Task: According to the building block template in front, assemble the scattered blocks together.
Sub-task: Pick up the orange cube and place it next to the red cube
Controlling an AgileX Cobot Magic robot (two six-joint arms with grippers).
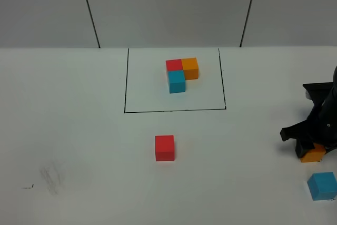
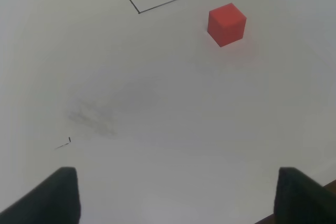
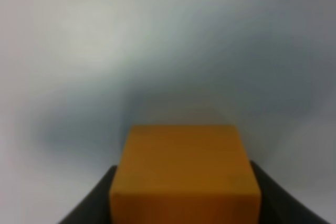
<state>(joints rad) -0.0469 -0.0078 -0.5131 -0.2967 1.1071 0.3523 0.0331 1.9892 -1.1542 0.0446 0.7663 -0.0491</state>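
The building block template (image 1: 181, 73) sits inside the black rectangle at the back: red and orange cubes in a row, blue in front of red. A loose red block (image 1: 164, 147) (image 2: 226, 23) rests on the table in front of the frame. At the right edge my right gripper (image 1: 311, 153) is shut on the orange block (image 1: 314, 154) (image 3: 185, 174), both fingers pressing its sides. The light blue block (image 1: 322, 185) lies just in front of it. My left gripper (image 2: 176, 195) stands open over bare table, well short of the red block; it is not seen in the exterior view.
The thin black frame line (image 1: 174, 111) marks the template area. A faint grey smudge (image 1: 51, 176) (image 2: 92, 116) stains the table at the front left. White wall panels stand behind the table.
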